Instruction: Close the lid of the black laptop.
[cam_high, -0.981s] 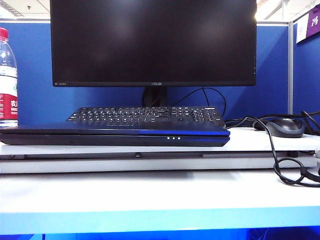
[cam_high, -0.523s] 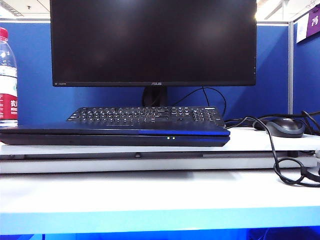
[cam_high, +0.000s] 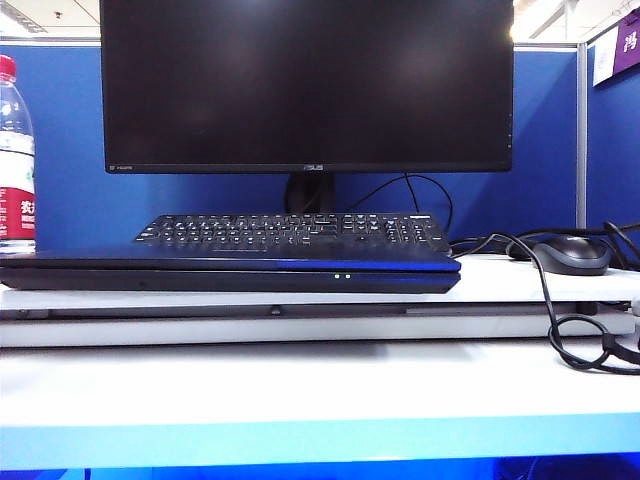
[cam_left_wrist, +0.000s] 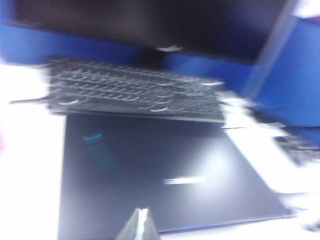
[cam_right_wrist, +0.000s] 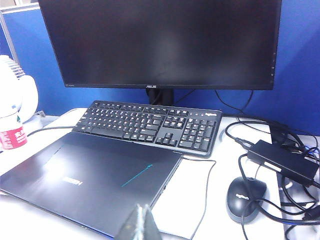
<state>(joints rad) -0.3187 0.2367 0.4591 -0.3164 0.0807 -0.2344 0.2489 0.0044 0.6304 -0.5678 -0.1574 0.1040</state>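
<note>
Both end effectors (cam_left_wrist: 140, 225) (cam_right_wrist: 140, 222) aloft (tips together)

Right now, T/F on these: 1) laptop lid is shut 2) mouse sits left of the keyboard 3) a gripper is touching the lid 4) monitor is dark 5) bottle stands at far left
1) The lid lies flat on the black laptop: true.
2) False: the mouse is right of the keyboard.
3) False: left gripper and right gripper hover above the lid, fingers together.
4) The monitor is dark: true.
5) The bottle stands far left: true.
</note>
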